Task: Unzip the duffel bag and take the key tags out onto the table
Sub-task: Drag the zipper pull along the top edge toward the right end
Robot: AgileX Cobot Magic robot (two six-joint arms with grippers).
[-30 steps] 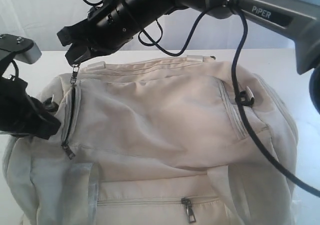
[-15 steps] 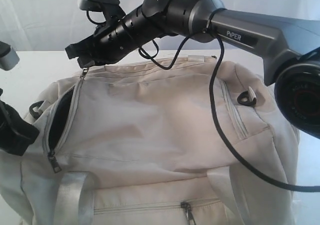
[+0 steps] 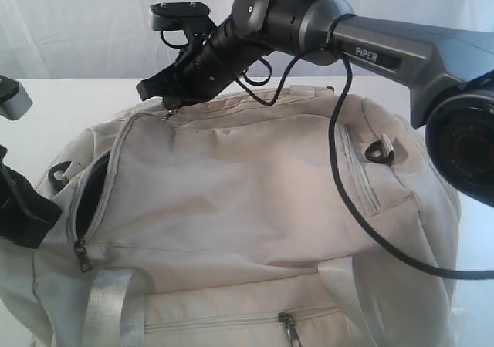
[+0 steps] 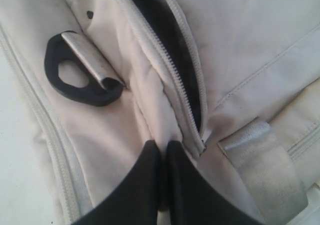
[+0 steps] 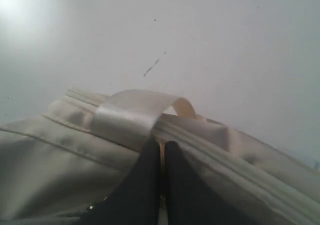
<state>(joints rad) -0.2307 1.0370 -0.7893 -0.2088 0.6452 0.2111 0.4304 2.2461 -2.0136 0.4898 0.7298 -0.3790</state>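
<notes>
The cream duffel bag (image 3: 255,208) fills most of the exterior view. Its curved zipper stands open along the left end, with dark lining (image 3: 93,189) showing in the gap. My right gripper (image 3: 165,105) reaches across to the bag's far left top edge and is shut on the zipper pull (image 3: 167,115). In the right wrist view that gripper (image 5: 161,146) holds a thin metal strip beside a pale webbing loop (image 5: 135,112). My left gripper (image 4: 161,147) is shut on a fold of bag fabric beside the zipper's end (image 4: 197,145). The key tags are hidden.
A black D-ring (image 4: 80,77) lies on the bag's end close to my left gripper. A second D-ring (image 3: 378,150) and a shut side pocket zipper (image 3: 359,170) sit on the right. Another shut zipper (image 3: 289,324) runs along the near side. The white table (image 3: 69,100) shows behind the bag.
My right gripper has dragged the zipper pull up round the corner and rightward along the top edge, lengthening the opening. The left arm has shifted slightly at the bag's end.
</notes>
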